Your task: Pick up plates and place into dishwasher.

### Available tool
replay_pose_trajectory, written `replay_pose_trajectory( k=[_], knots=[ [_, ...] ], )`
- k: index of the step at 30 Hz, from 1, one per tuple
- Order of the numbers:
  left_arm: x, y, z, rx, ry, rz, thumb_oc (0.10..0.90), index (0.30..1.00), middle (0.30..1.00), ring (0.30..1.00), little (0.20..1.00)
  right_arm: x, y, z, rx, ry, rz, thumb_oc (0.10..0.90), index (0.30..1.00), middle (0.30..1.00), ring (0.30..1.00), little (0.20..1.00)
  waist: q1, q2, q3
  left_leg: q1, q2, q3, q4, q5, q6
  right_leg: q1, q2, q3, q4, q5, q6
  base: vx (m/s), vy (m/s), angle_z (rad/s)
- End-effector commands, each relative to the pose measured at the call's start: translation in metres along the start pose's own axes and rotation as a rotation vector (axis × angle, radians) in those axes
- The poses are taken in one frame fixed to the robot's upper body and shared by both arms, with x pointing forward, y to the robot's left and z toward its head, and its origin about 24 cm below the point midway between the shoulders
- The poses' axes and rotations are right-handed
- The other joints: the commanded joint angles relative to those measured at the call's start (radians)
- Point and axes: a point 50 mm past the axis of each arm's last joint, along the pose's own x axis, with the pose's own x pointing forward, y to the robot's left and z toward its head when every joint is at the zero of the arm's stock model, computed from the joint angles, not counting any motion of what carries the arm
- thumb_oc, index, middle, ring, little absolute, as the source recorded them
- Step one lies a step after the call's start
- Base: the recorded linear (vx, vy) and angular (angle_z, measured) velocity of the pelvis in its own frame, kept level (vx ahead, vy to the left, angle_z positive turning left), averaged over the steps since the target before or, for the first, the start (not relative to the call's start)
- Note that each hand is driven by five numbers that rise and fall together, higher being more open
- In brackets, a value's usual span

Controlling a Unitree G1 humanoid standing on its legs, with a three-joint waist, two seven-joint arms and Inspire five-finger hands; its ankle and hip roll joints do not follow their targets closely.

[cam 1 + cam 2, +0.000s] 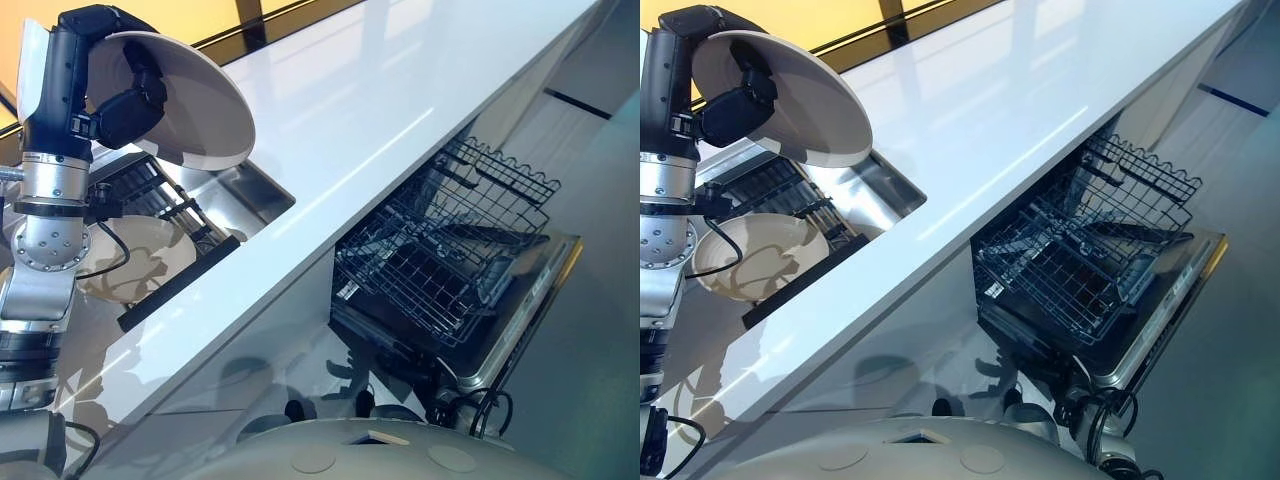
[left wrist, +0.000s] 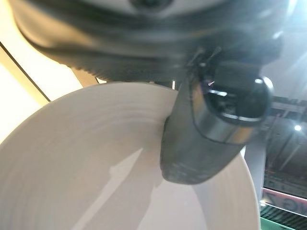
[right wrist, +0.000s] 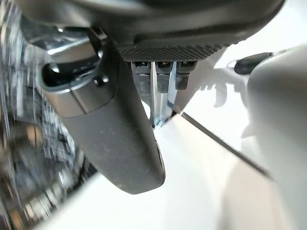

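L hand (image 1: 128, 105) pinches white plate (image 1: 195, 110) at its rim, thumb on the inner face, holding it tilted up above the sink (image 1: 245, 195) so it clears the sink edge. A 2nd plate (image 1: 140, 255) lies in the sink. R hand (image 3: 120, 139) shows thumb out, nothing held; fingers open. Dishwasher rack (image 1: 445, 260) is pulled out below the white counter (image 1: 370, 110) (well apart from the plate), open from above. Counter lip sits between the plate and rack, so the carry likely needs to go out past it
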Motion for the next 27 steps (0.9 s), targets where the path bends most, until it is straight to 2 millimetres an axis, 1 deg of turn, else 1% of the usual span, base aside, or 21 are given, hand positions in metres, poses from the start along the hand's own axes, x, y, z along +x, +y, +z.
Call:
replay_pose_trajectory(
  k=[1,3,4,5,6,7,9,10,11,12,14,16,17,18,19,20,22,24,25,27],
  knots=[
    [0.016,0.012,0.024,-0.016,-0.199,0.139,0.1,0.3,0.3,0.3,0.2,-0.002,0.014,0.064,-0.011,-0.226,0.251,0.8,0.9,0.9,0.9,0.9,-0.024,0.036,-0.029,-0.014,-0.034,0.012,0.018,-0.106,0.018,-0.046,0.056,-0.018,0.124,-0.157,0.027,-0.01,0.003,-0.07],
    [0.013,0.005,0.021,-0.033,-0.206,0.129,0.1,0.3,0.3,0.3,0.2,-0.011,0.021,0.087,0.087,-0.354,0.392,0.8,0.9,0.9,0.9,0.9,-0.034,0.03,-0.03,-0.015,-0.036,0.019,0.017,-0.105,0.02,-0.054,0.052,-0.015,0.126,-0.152,0.033,-0.01,0.018,-0.14],
    [0.011,0.001,0.02,-0.037,-0.205,0.126,0.1,0.3,0.3,0.3,0.2,-0.017,0.022,0.102,0.142,-0.432,0.444,0.8,0.9,0.9,0.9,0.9,-0.041,0.029,-0.031,-0.016,-0.036,0.026,0.016,-0.106,0.022,-0.059,0.05,-0.011,0.128,-0.148,0.038,-0.02,0.032,-0.21],
    [0.01,-0.001,0.019,-0.038,-0.206,0.127,0.1,0.3,0.3,0.3,0.2,-0.021,0.021,0.11,0.179,-0.489,0.472,0.8,0.9,0.9,0.9,0.9,-0.045,0.028,-0.032,-0.016,-0.036,0.03,0.015,-0.106,0.023,-0.062,0.05,-0.008,0.129,-0.146,0.04,-0.02,0.029,-0.17],
    [0.01,-0.001,0.018,-0.037,-0.206,0.128,0.1,0.3,0.3,0.3,0.2,-0.022,0.021,0.114,0.191,-0.51,0.48,0.8,0.9,0.9,0.9,0.9,-0.047,0.029,-0.032,-0.016,-0.036,0.032,0.015,-0.106,0.023,-0.064,0.049,-0.007,0.129,-0.146,0.041,-0.02,0.049,-0.11],
    [0.009,-0.005,0.015,-0.04,-0.2,0.127,0.1,0.3,0.3,0.3,0.2,-0.031,0.019,0.135,0.245,-0.632,0.512,0.8,0.9,0.9,0.9,0.9,-0.058,0.029,-0.033,-0.016,-0.037,0.042,0.014,-0.109,0.028,-0.072,0.049,0.002,0.132,-0.142,0.047,-0.02,0.052,-0.05],
    [0.008,-0.006,0.014,-0.029,-0.196,0.135,0.1,0.3,0.3,0.3,0.2,-0.041,0.015,0.153,0.259,-0.743,0.51,0.8,0.9,0.9,0.9,0.9,-0.069,0.029,-0.033,-0.016,-0.038,0.053,0.015,-0.111,0.032,-0.078,0.048,0.011,0.135,-0.139,0.051,-0.02,0.064,-0.14],
    [0.008,-0.006,0.012,-0.021,-0.186,0.138,0.1,0.3,0.3,0.3,0.2,-0.049,0.01,0.168,0.25,-0.817,0.49,0.8,0.9,0.9,0.9,0.9,-0.078,0.03,-0.034,-0.014,-0.039,0.061,0.015,-0.114,0.036,-0.081,0.047,0.017,0.136,-0.137,0.054,-0.01,0.056,-0.27],
    [0.008,-0.006,0.011,-0.019,-0.183,0.139,0.1,0.3,0.3,0.3,0.2,-0.053,0.009,0.174,0.239,-0.853,0.48,0.8,0.9,0.9,0.9,0.9,-0.08,0.03,-0.034,-0.014,-0.039,0.064,0.015,-0.115,0.037,-0.082,0.047,0.019,0.136,-0.136,0.054,-0.01,0.06,-0.27],
    [0.008,-0.006,0.01,-0.011,-0.172,0.144,0.1,0.3,0.3,0.3,0.2,-0.062,0.006,0.187,0.214,-0.919,0.461,0.8,0.9,0.9,0.9,0.9,-0.088,0.031,-0.034,-0.013,-0.04,0.071,0.015,-0.118,0.042,-0.085,0.047,0.025,0.137,-0.134,0.056,-0.01,0.053,-0.21],
    [0.008,-0.005,0.007,-0.018,-0.148,0.149,0.1,0.3,0.3,0.3,0.2,-0.076,-0.001,0.205,0.155,-1.035,0.407,0.8,0.9,0.9,0.9,0.9,-0.096,0.033,-0.033,-0.01,-0.042,0.082,0.015,-0.122,0.047,-0.089,0.049,0.033,0.139,-0.131,0.057,0.0,0.053,-0.19],
    [0.011,-0.006,0.003,-0.022,-0.115,0.162,0.1,0.3,0.3,0.3,0.2,-0.105,-0.007,0.234,0.055,-1.231,0.309,0.8,0.9,0.9,0.9,0.9,-0.108,0.036,-0.034,-0.007,-0.044,0.095,0.017,-0.128,0.054,-0.094,0.05,0.045,0.142,-0.129,0.059,0.0,0.043,-0.19],
    [0.011,-0.006,0.003,-0.022,-0.115,0.162,0.1,0.3,0.3,0.3,0.2,-0.105,-0.008,0.234,0.055,-1.232,0.308,0.8,0.9,0.9,0.9,0.9,-0.107,0.037,-0.033,-0.007,-0.044,0.095,0.017,-0.129,0.054,-0.094,0.051,0.046,0.142,-0.129,0.059,-0.03,0.03,-0.14],
    [0.012,-0.006,0.001,-0.021,-0.094,0.17,0.1,0.3,0.3,0.3,0.2,-0.123,-0.011,0.247,0.002,-1.356,0.217,0.8,0.9,0.9,0.9,0.9,-0.116,0.038,-0.03,-0.008,-0.044,0.104,0.023,-0.127,0.055,-0.099,0.053,0.054,0.147,-0.123,0.058,-0.01,0.034,-0.14],
    [0.013,-0.008,-0.001,-0.022,-0.082,0.174,0.1,0.3,0.3,0.3,0.2,-0.135,-0.015,0.255,-0.047,-1.435,0.119,0.8,0.9,0.9,0.9,0.9,-0.118,0.042,-0.035,-0.006,-0.046,0.106,0.022,-0.135,0.057,-0.099,0.054,0.06,0.147,-0.129,0.059,-0.01,0.047,-0.22],
    [0.014,-0.008,-0.003,-0.023,-0.071,0.178,0.1,0.3,0.3,0.3,0.2,-0.148,-0.02,0.26,-0.102,-1.518,0.006,0.8,0.9,0.9,0.9,0.9,-0.121,0.045,-0.035,-0.006,-0.047,0.109,0.023,-0.138,0.058,-0.1,0.056,0.065,0.147,-0.129,0.059,0.02,0.048,-0.26],
    [0.014,-0.013,-0.005,-0.022,-0.049,0.195,0.1,0.3,0.3,0.3,0.2,-0.178,-0.022,0.27,-0.24,-1.685,-0.223,0.8,0.9,0.9,0.9,0.9,-0.129,0.051,-0.036,-0.003,-0.049,0.112,0.025,-0.142,0.062,-0.103,0.062,0.078,0.152,-0.131,0.058,0.0,0.041,-0.23],
    [0.014,-0.015,-0.005,-0.012,-0.04,0.209,0.1,0.3,0.3,0.3,0.2,-0.192,-0.019,0.273,-0.322,-1.769,-0.275,0.8,0.9,0.9,0.9,0.9,-0.131,0.055,-0.038,-0.003,-0.049,0.112,0.026,-0.145,0.063,-0.103,0.065,0.083,0.155,-0.133,0.056,0.0,0.016,-0.04],
    [0.014,-0.016,-0.005,-0.013,-0.035,0.223,0.1,0.3,0.3,0.3,0.2,-0.2,-0.015,0.276,-0.371,-1.815,-0.263,0.8,0.9,0.9,0.9,0.9,-0.131,0.057,-0.038,-0.001,-0.049,0.112,0.026,-0.145,0.064,-0.102,0.066,0.085,0.157,-0.135,0.055,0.0,0.0,0.0],
    [0.016,-0.018,-0.003,-0.005,-0.035,0.253,0.1,0.3,0.3,0.3,0.2,-0.212,-0.005,0.284,-0.424,-1.873,-0.169,0.8,0.9,0.9,0.9,0.9,-0.126,0.057,-0.041,-0.001,-0.049,0.106,0.027,-0.146,0.064,-0.102,0.069,0.086,0.162,-0.139,0.051,-0.01,0.002,-0.05]
  ],
)
